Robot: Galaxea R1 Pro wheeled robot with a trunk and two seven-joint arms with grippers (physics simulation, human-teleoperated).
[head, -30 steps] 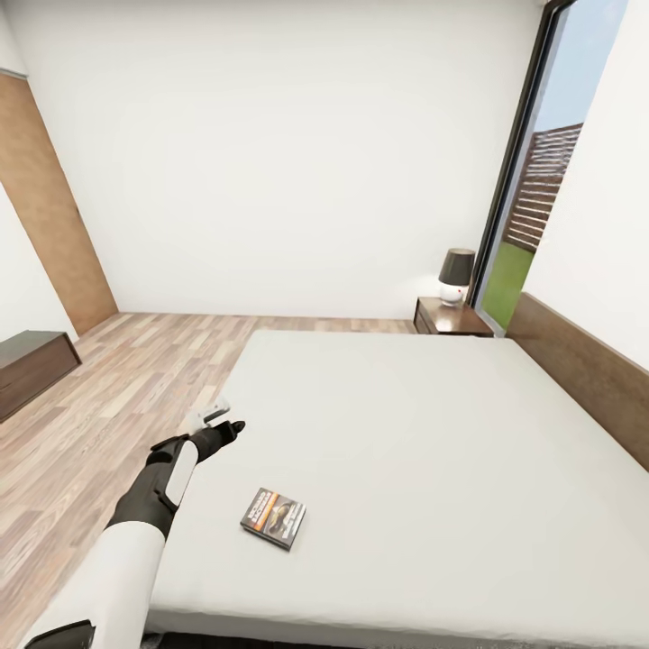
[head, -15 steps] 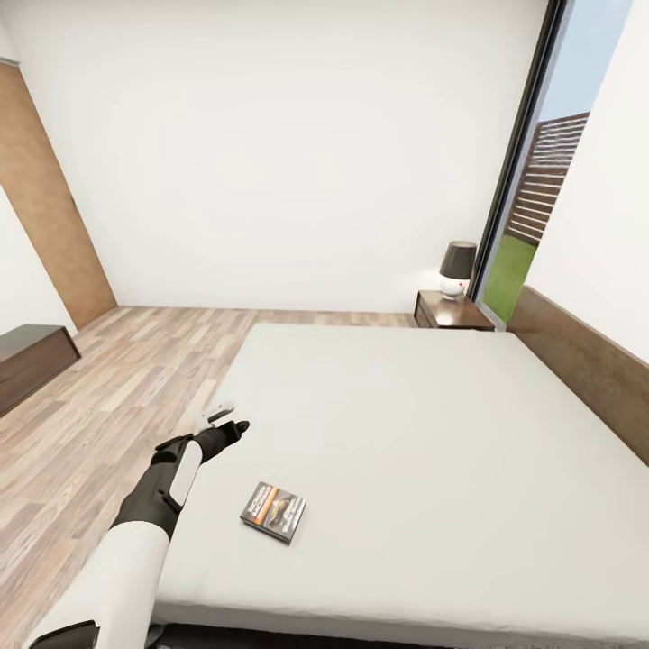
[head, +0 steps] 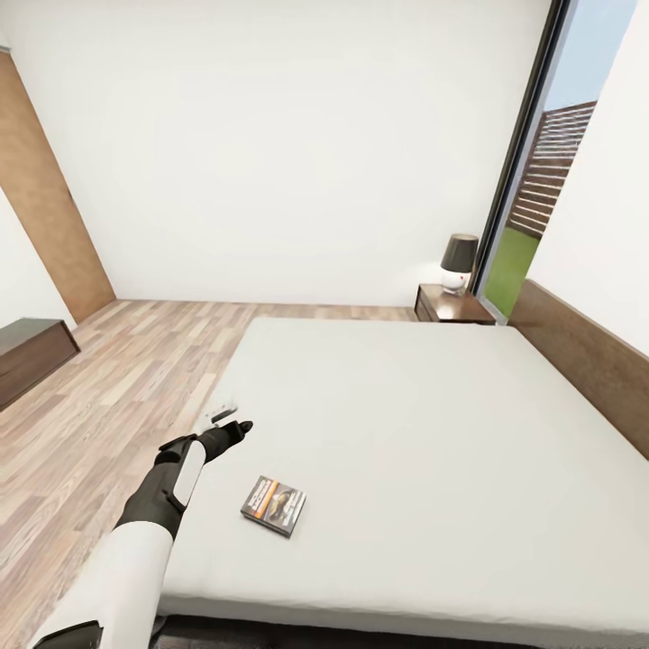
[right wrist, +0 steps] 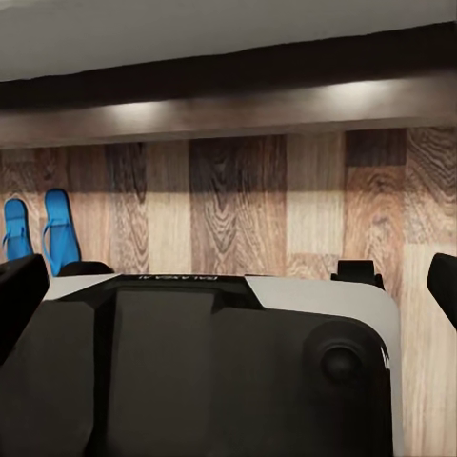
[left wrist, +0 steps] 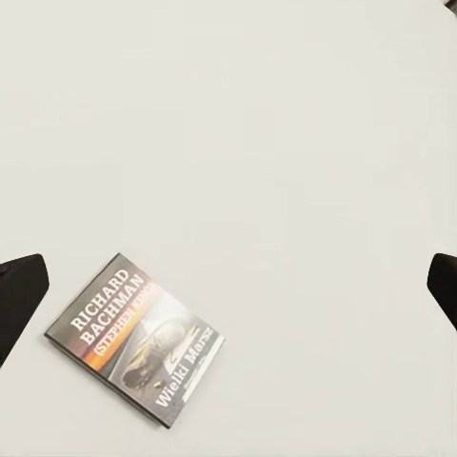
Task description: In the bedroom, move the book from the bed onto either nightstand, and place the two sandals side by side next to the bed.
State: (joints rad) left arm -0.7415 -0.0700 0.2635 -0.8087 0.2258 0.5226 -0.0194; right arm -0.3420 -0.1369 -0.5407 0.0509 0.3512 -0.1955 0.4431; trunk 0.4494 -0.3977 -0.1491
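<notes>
The book [head: 273, 505] lies flat on the pale mattress of the bed [head: 433, 424], near its front left corner. In the left wrist view the book [left wrist: 136, 338] shows its white "Richard Bachman" lettering and orange band. My left gripper [head: 236, 425] hovers over the mattress a little beyond and left of the book, and in its wrist view the left gripper [left wrist: 228, 286] is open with nothing between the fingers. The two blue sandals [right wrist: 38, 230] lie side by side on the plank floor by the dark bed frame [right wrist: 228, 86]. My right gripper [right wrist: 228, 290] is open, above my own base. A nightstand [head: 453, 305] stands at the bed's far right corner.
A dark-shaded lamp [head: 458, 261] sits on the nightstand beside the tall black-framed window [head: 527, 180]. The flat wooden headboard [head: 586, 361] runs along the right wall. A long low dresser [head: 31, 356] stands at the left over wood-plank floor [head: 117, 379].
The head view has shifted slightly, so the camera moved. My left gripper has reached a little farther over the mattress. The book has stayed where it was.
</notes>
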